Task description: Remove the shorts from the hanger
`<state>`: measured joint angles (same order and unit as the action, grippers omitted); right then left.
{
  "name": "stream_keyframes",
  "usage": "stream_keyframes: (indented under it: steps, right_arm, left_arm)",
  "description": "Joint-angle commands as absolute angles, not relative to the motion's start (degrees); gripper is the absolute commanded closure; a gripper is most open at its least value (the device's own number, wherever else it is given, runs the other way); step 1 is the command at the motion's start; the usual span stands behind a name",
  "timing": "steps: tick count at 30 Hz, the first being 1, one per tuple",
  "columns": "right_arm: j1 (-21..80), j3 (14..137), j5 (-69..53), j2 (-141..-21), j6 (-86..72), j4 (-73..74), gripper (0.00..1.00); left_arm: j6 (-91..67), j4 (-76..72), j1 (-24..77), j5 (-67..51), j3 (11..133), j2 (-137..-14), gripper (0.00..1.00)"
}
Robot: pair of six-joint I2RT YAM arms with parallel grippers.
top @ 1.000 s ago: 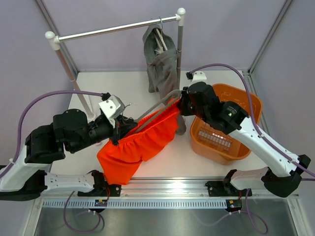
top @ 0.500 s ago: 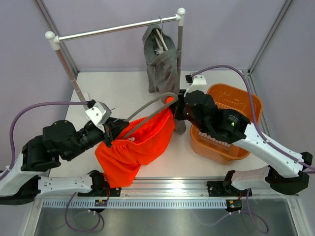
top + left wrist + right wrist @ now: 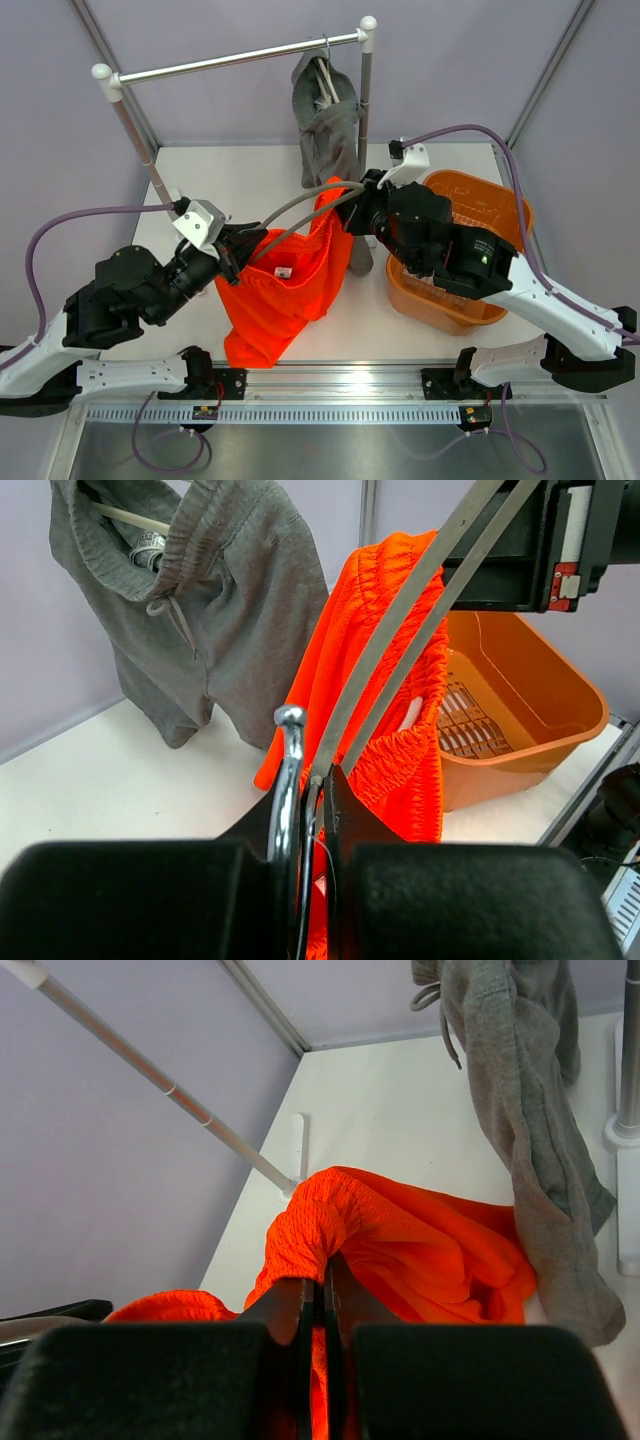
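White table (image 3: 250,180), bunched orange-red shorts (image 3: 288,308)

We see the orange shorts (image 3: 285,290) as matt, finely meshed cloth and the grey shorts (image 3: 328,135) as soft matt jersey. The hanger hook (image 3: 288,750) is polished metal, the basket (image 3: 540,680) smooth, faintly glossy plastic.

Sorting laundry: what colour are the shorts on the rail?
The hanging shorts are grey; left wrist view shows best.
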<state>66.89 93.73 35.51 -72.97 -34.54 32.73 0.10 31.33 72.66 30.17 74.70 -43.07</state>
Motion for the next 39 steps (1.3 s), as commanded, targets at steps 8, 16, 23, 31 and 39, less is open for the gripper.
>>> stream_keyframes:
  steps: [8,16,23,31,39]
  right_arm:
    - [71.2,90.18,34.01,-72.6,-27.95,40.25,1.0]
    - [65.75,90.44,32.61,-68.82,-28.04,42.19,1.0]
    - [61.35,94.3,29.71,-70.31,-26.37,42.89,1.0]
    - [53.79,96.77,25.67,-71.1,-25.23,42.28,1.0]
    - [51.24,97.12,20.14,-74.0,-25.31,41.66,1.0]
  left_arm:
    - [-4.57,8.26,72.16,34.45,73.57,-42.37,1.0]
    - [-6.32,11.68,72.16,33.49,71.9,-39.82,1.0]
    - [-7.12,15.99,72.16,32.08,72.07,-39.2,1.0]
    - [-8.17,19.25,72.16,31.64,71.72,-37.62,1.0]
    - [-7.13,19.43,72.16,33.31,71.8,-36.12,1.0]
